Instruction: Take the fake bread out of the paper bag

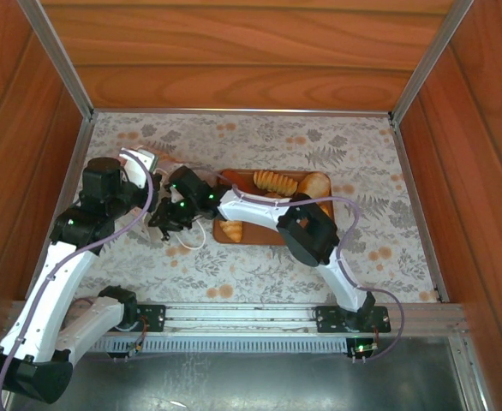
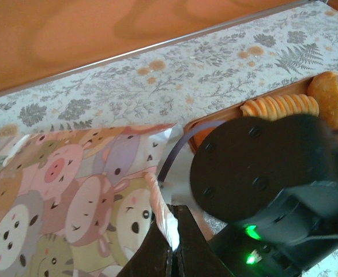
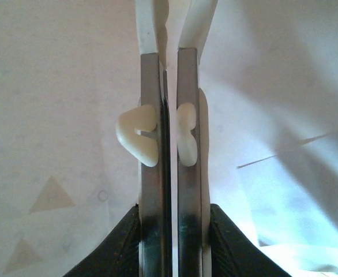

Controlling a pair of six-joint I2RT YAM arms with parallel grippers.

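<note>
The paper bag (image 2: 71,196) has cartoon animal faces on its side. My left gripper (image 2: 175,245) is shut on the bag's rim, with a fold of white paper pinched between the jaws. In the top view both wrists cover most of the bag, and the left gripper (image 1: 165,221) sits beside the right arm's wrist (image 1: 195,187). My right gripper (image 3: 172,14) is inside the bag with white paper all around. Its jaws stand a thin slit apart and no fake bread shows between them. A croissant (image 1: 274,181), a bun (image 1: 316,184) and another croissant (image 1: 231,229) lie outside the bag.
The pastries rest on a flat brown tray (image 1: 264,233) right of the bag. A white cord loop (image 1: 191,241) trails on the floral tablecloth (image 1: 259,141). Wooden walls enclose the table on three sides. The right arm's black housing (image 2: 261,167) is close to the left gripper.
</note>
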